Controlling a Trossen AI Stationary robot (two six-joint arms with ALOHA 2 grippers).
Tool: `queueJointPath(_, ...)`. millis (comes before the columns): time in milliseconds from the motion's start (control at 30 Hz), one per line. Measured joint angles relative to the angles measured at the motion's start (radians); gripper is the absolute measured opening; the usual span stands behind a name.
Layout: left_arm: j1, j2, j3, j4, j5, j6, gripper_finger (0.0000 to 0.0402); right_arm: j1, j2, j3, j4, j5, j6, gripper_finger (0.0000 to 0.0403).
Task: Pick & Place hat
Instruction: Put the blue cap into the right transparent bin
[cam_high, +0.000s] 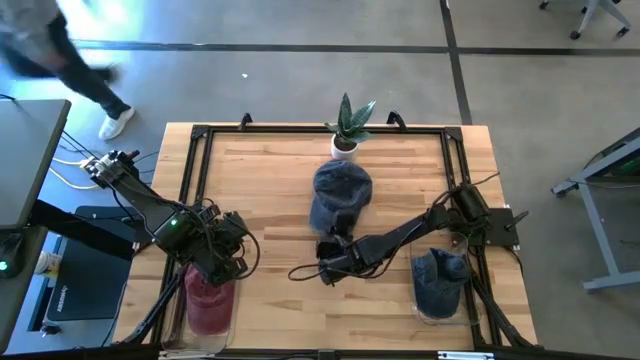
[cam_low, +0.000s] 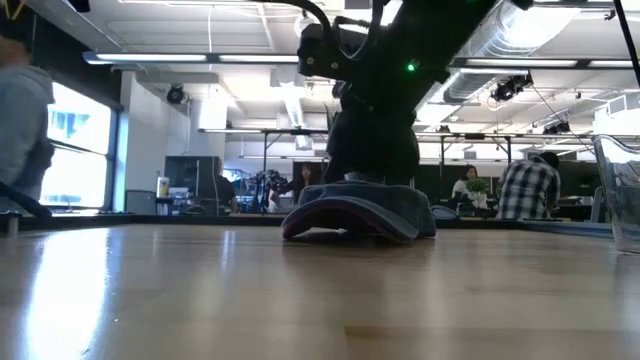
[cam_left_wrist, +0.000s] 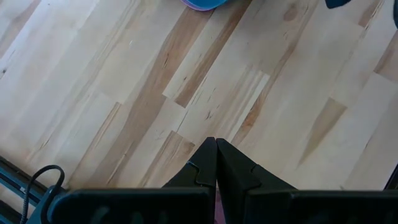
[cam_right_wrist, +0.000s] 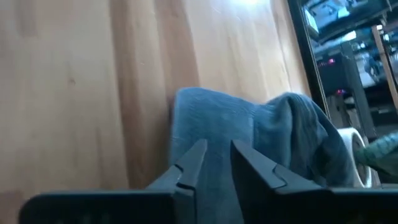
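From above, the wooden table (cam_high: 270, 170) is filling the middle of the picture. A blue hat (cam_high: 340, 192) is lying near the middle of it, just in front of a small potted plant (cam_high: 347, 128) at the far edge. The right arm is reaching in from the right side, and the right gripper (cam_high: 330, 247) is sitting at the hat's brim. The left gripper (cam_high: 222, 250) is waiting on the left side, above a clear bin with a red hat (cam_high: 208, 298) in it. Another clear bin with a blue hat (cam_high: 440, 282) is sitting on the right side. A person (cam_high: 60, 60) is walking on the floor past the far left corner.

From table height, the hat (cam_low: 360, 212) is lying flat on the table with its brim pointing this way. The right arm is coming down from above onto it. People are sitting far back in the room.

In the left wrist view, the left gripper (cam_left_wrist: 216, 163) is hanging over bare wood. Its two fingers are pressed tight together with nothing between them.

In the right wrist view, the right gripper (cam_right_wrist: 214, 163) is over the hat (cam_right_wrist: 249, 137). Its fingers are showing a narrow gap, with blue cloth behind the gap. I cannot tell if they are pinching the cloth.
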Motion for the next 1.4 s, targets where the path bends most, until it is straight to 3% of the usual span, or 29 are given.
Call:
queueJointPath(167, 0.0, 0.0, 0.0, -0.002, -0.004, 0.0, 0.0, -0.023, -0.013, 0.023, -0.096, -0.009, 0.086, 0.003)
queueJointPath(233, 0.0, 0.0, 0.0, -0.001, -0.012, 0.0, 0.0, -0.036, -0.017, 0.023, -0.098, -0.068, 0.105, 0.0019)
queueJointPath(333, 0.0, 0.0, 0.0, 0.0, -0.018, 0.001, 0.0, -0.059, -0.018, 0.018, -0.04, -0.309, 0.057, 0.0016)
queueJointPath(433, 0.0, 0.0, 0.0, -0.001, -0.024, 0.004, 0.0, -0.07, -0.018, 0.006, 0.067, -0.554, -0.015, 0.0044)
queueJointPath(533, 0.0, 0.0, 0.0, -0.001, -0.036, 0.004, 0.0, -0.072, -0.018, 0.0, 0.106, -0.636, -0.05, 0.0101)
queueJointPath(600, 0.0, 0.0, 0.0, -0.001, -0.042, 0.004, 0.0, -0.076, -0.018, 0.0, 0.126, -0.629, -0.059, 0.0148)
queueJointPath(700, 0.0, 0.0, 0.0, -0.001, -0.043, 0.004, 0.0, -0.077, -0.018, 0.0, 0.11, -0.526, -0.081, 0.0214)
queueJointPath(800, 0.0, 0.0, 0.0, -0.002, -0.043, 0.004, 0.0, -0.075, -0.018, 0.0, 0.092, -0.421, -0.113, 0.0249)
queueJointPath(967, 0.0, 0.0, 0.0, -0.004, -0.046, 0.022, 0.0, -0.08, -0.018, 0.0, 0.093, -0.26, -0.169, 0.0251)
queueJointPath(1133, 0.0, 0.0, 0.0, -0.005, -0.046, 0.039, 0.0, -0.113, -0.011, -0.047, 0.154, -0.281, -0.213, 0.0245)
queueJointPath(1400, 0.0, 0.0, 0.0, -0.01, -0.046, 0.04, 0.0, -0.12, -0.011, -0.06, 0.149, -0.218, -0.233, 0.0242)
